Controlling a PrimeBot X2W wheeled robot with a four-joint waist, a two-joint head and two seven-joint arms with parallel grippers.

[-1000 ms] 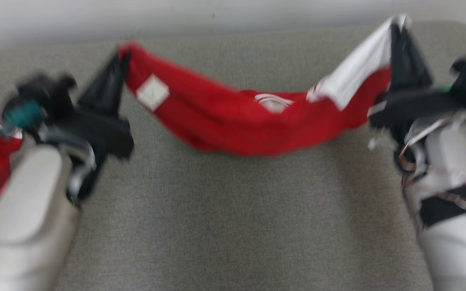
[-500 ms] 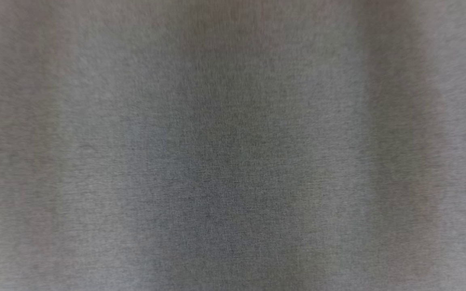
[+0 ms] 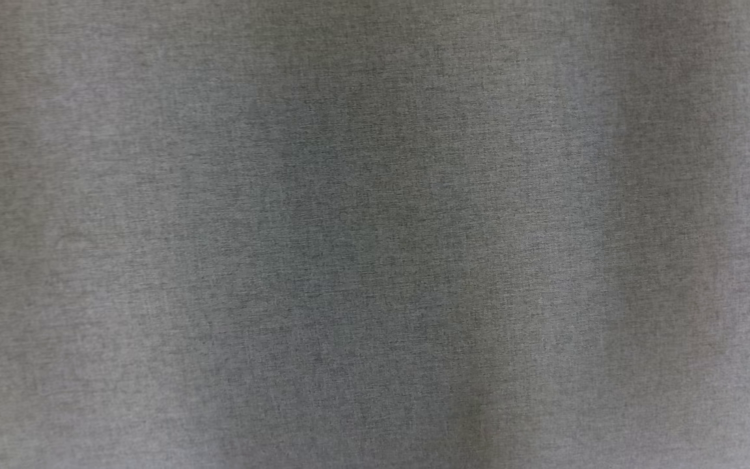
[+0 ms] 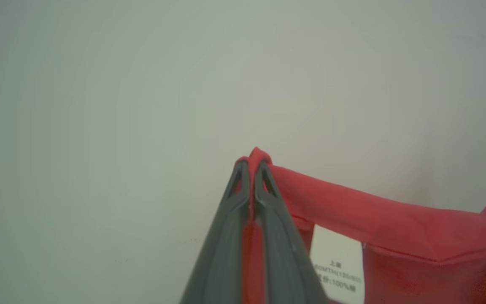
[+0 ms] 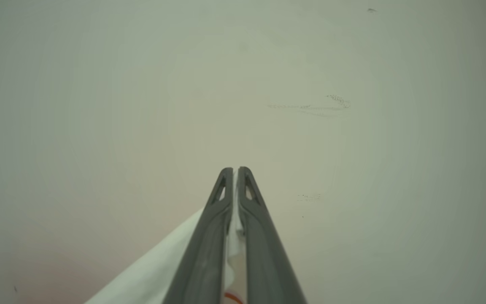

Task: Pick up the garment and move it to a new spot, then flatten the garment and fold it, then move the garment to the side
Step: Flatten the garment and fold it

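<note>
Left wrist view: the left jaws are clamped fully together on a red corner of the garment (image 4: pixel 395 228), its care label (image 4: pixel 338 270) hanging just beside, a pale wall (image 4: pixel 99 84) beyond. Right wrist view supplies the other end: right jaws closed on its white edge (image 5: pixel 158 270). Head view gives blurred grey desk (image 3: pixel 375 234). Cloth is judged light, limp, not fragile; grip hems or corners.

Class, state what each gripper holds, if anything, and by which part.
Both hold the garment: the left gripper pinches a red edge, the right gripper a white edge.
</note>
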